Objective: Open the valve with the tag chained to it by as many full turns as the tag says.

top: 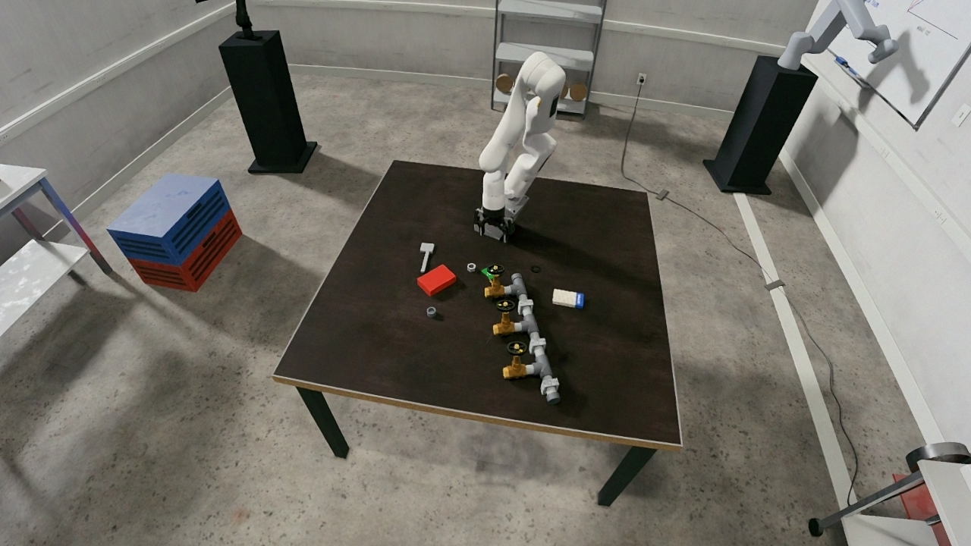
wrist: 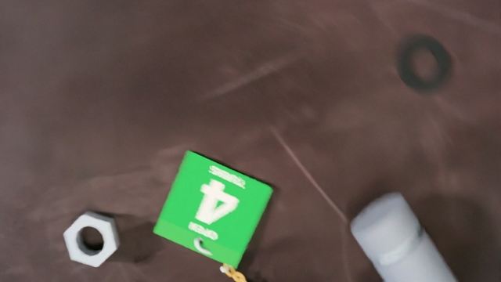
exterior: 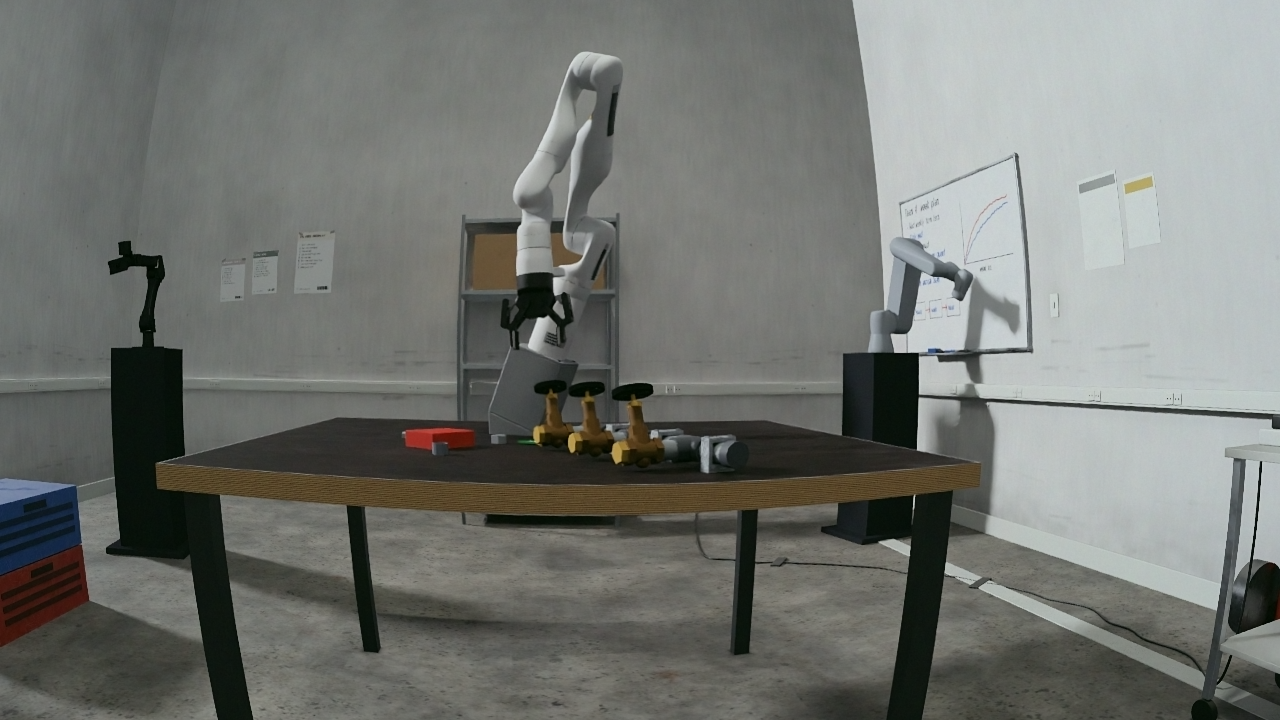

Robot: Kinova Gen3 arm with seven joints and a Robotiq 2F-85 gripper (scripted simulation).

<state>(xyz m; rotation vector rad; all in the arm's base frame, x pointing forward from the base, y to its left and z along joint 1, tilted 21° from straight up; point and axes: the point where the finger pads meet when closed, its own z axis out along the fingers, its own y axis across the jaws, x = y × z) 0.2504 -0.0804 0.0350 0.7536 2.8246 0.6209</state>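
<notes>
Three brass valves with black handwheels stand along a grey pipe on the dark table: a far one, a middle one and a near one. A green tag with a white 4 lies flat on the table, and a gold chain leaves its lower edge. In the overhead view the tag lies right beside the far valve. My gripper is open and empty, well above the table behind the far valve; it also shows in the side view. The grey pipe's end shows in the wrist view.
A grey hex nut lies left of the tag and a black washer to the far right. A red block, a small grey hammer, a grey nut and a white-and-blue box lie around the pipe.
</notes>
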